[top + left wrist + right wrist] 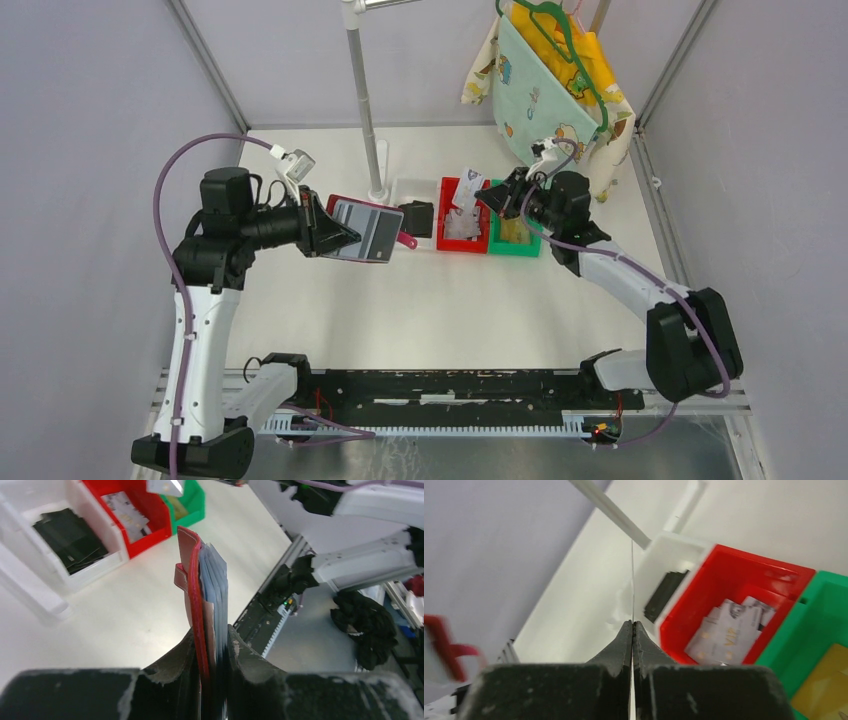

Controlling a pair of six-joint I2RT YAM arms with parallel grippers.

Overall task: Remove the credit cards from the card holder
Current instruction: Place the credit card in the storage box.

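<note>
The card holder (365, 230), dark red with clear greyish sleeves, hangs above the table at centre left, and my left gripper (335, 232) is shut on it. In the left wrist view the holder (192, 575) stands edge-on between the fingers, sleeves fanned to the right. My right gripper (490, 197) hovers over the red bin (443, 215), shut on a pale thin card (468, 188). In the right wrist view that card (631, 580) shows only as a thin edge rising from the closed jaws of the right gripper (632, 624). Golden-yellow credit cards (824, 690) lie in the green bin (819, 605).
Three bins stand in a row mid-table. The white bin (400, 190) holds black items, the red one silvery cards (729, 630), and the green bin (515, 250) is on the right. A white pole (365, 100) rises behind them. Cloth on a hanger (555, 80) hangs at back right.
</note>
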